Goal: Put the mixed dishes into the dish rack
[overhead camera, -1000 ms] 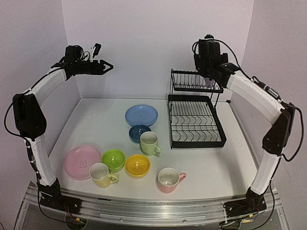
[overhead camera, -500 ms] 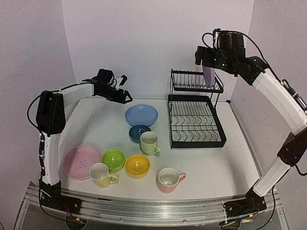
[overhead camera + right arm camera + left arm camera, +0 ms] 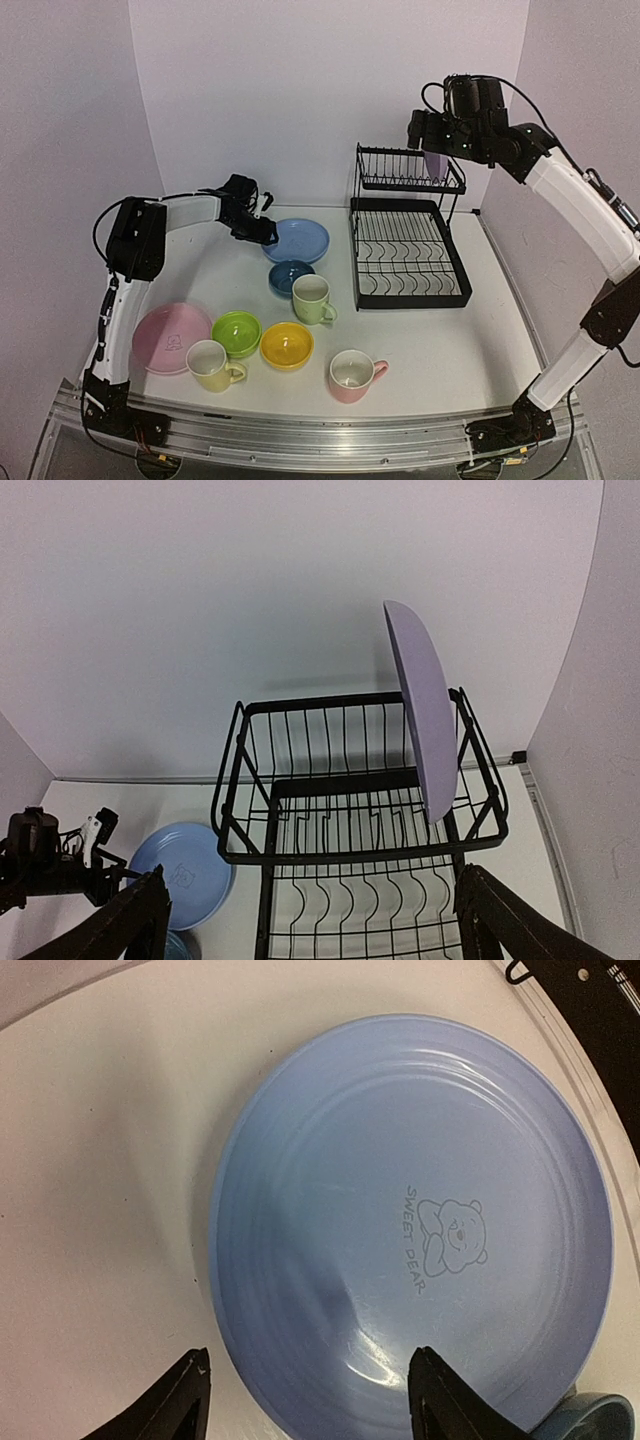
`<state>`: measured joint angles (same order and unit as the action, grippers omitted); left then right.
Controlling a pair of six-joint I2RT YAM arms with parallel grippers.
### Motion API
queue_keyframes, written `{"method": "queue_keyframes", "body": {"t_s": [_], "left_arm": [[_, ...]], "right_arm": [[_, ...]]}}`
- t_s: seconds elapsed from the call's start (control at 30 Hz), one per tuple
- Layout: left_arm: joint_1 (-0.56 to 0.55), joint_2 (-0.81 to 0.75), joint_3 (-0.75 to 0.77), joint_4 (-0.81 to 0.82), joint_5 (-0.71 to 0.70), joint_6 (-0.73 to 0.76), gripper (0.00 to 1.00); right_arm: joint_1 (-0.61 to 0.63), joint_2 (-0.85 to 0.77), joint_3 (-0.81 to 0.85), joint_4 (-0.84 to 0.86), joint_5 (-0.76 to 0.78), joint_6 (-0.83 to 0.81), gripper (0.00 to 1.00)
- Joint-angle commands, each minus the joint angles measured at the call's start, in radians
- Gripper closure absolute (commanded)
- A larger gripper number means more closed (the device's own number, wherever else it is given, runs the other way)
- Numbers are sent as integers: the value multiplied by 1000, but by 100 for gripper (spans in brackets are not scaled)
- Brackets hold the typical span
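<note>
The white table (image 3: 500, 330) carries the black two-tier wire dish rack (image 3: 405, 255), which holds one piece so far. A glossy lilac ceramic plate (image 3: 420, 720) stands on edge in the slotted upper shelf, whose wires keep it upright. The round blue ceramic plate (image 3: 420, 1220) lies flat just left of the rack, apparently next in line. Nearer the front sit a pink plate (image 3: 170, 338), a green bowl (image 3: 236, 333), a yellow bowl (image 3: 287, 345), a dark blue bowl (image 3: 290, 275), a pale green mug (image 3: 312, 298), a yellow mug (image 3: 210, 365) and a pink mug (image 3: 352, 375). The left gripper (image 3: 308, 1360) hangs low, jaws spread with the blue plate's rim between them, seemingly set for an edge pinch. The right gripper (image 3: 310, 875), jaws wide and empty, hovers above the rack, clear of the lilac plate.
</note>
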<state>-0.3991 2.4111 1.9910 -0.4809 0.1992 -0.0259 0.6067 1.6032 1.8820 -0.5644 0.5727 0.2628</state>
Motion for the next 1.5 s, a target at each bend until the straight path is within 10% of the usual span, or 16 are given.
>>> {"method": "queue_keyframes", "body": {"t_s": [0.0,0.43,0.83,1.47], "left_arm": [[-22,17,39,2,-47,14,37],[-12,67,79,46,-157,-98,99],[104,-47,71,164,-129,-213,100],[144,-354,277,28,512,-79,100]], "right_arm": [[1,-37,-3,2,-5,22,5],[2,-52,-16,1,-7,44,5],[1,-56,-22,1,-41,67,5],[41,192,313,-23,-668,274,19]]}}
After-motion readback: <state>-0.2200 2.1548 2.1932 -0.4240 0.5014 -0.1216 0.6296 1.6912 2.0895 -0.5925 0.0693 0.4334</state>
